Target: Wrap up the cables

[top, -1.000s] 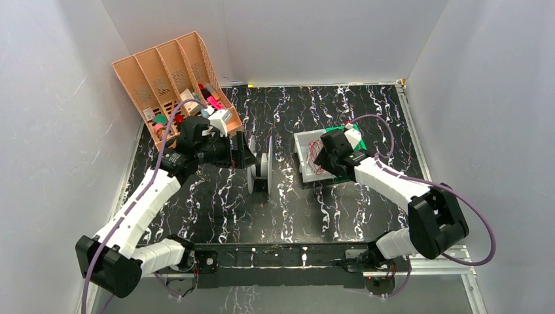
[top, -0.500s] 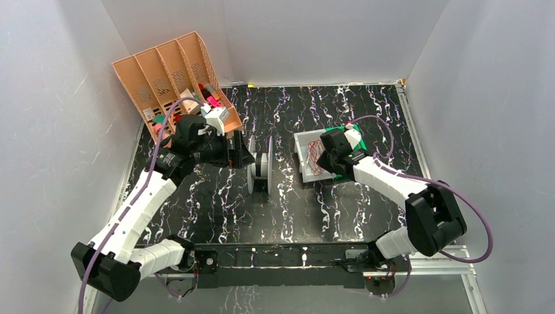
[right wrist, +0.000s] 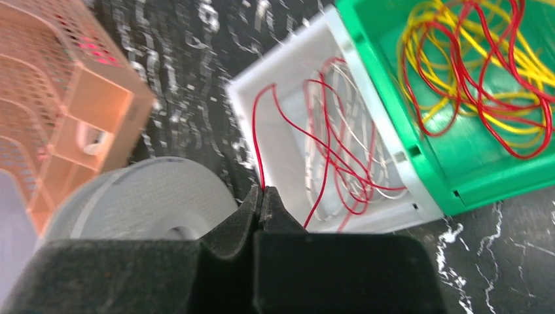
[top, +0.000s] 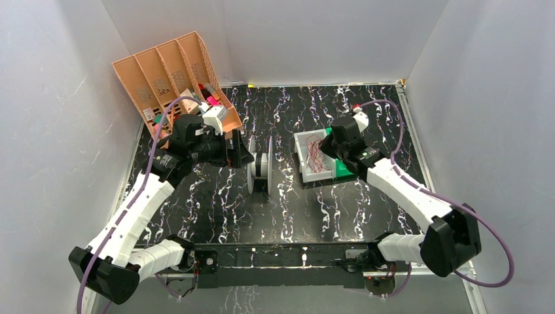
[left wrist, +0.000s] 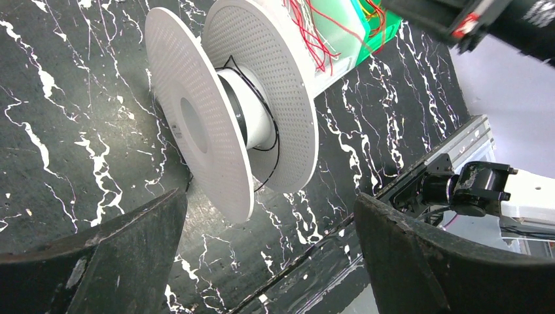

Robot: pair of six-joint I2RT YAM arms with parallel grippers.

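Two arms: both reach over the black, white-veined tabletop (top: pixel 209 196), the left toward the middle and the right toward the bins.
Red cables (right wrist: pixel 335 145): thin red wire lying in loose, tangled loops inside the shallow white plastic tray (right wrist: pixel 379 212). One strand rises from the tray floor to the right gripper.
Right gripper (right wrist: pixel 263 196): clenched, its fingertips pressed together and pinching that one red strand. In the overhead view it hangs above the tray (top: pixel 327 146).
Left gripper (left wrist: pixel 268 203): released, fingers spread wide. It sits just beside the spool on the spool's left, holding nothing.
White perforated plastic spool (left wrist: pixel 229 118): stands on the rims of its two flanges between the left gripper and the white tray. A thin black wire goes around its hub.
Green plastic bin (right wrist: pixel 458 150): sits against the tray's right side and holds yellow wire loops (right wrist: pixel 458 72) mixed with red ones.
Peach slotted file organiser (top: pixel 163 72): stands at the table's far-left corner, with small mixed items in its lower slots.
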